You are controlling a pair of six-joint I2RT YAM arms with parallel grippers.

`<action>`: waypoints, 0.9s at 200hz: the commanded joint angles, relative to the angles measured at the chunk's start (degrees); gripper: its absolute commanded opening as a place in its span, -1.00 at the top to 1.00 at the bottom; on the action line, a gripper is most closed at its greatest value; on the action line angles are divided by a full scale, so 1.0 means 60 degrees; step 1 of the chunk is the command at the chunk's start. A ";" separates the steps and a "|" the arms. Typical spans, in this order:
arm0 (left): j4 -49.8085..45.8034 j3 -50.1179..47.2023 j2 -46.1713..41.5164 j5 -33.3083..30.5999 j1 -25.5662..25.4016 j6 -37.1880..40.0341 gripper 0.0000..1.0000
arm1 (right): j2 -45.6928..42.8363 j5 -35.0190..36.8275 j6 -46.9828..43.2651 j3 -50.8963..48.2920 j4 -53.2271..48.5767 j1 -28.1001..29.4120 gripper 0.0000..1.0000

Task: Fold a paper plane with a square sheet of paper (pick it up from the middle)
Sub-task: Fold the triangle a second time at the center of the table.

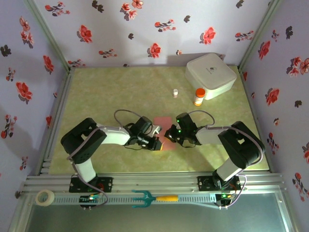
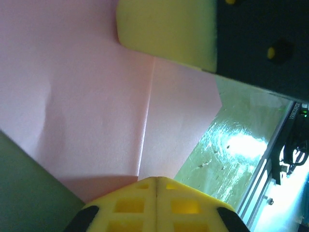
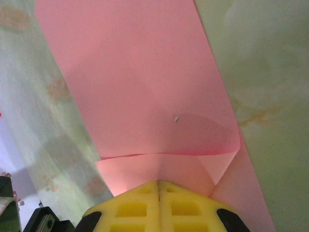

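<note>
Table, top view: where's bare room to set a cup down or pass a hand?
Free: the far-left stretch of table between the left rail and the small vial, and the near strip between the arms and the front rail. Crowded: the far-right corner with the white box and orange-capped bottle, and the centre, where both arms meet over the pink sheet.

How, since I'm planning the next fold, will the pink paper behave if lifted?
Probably floppy: the pink paper bows softly where its edge is turned over. Likely light and crease-prone, given its sharp fold line. It may slide on the glossy table.
</note>
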 commanded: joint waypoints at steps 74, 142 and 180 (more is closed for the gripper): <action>-0.0442 -0.0233 -0.1587 0.0301 -0.0097 -0.0185 0.95 | 0.0222 0.0605 0.0059 -0.0322 -0.0866 -0.0080 0.98; -0.0148 0.0467 -0.0770 0.0254 0.0492 -0.0258 0.93 | 0.0249 0.0527 0.0127 -0.0307 -0.0719 -0.0075 0.97; 0.0203 0.0796 0.0115 0.0304 0.0492 -0.0435 0.96 | 0.0251 0.0495 0.0119 -0.0263 -0.0708 -0.0068 0.97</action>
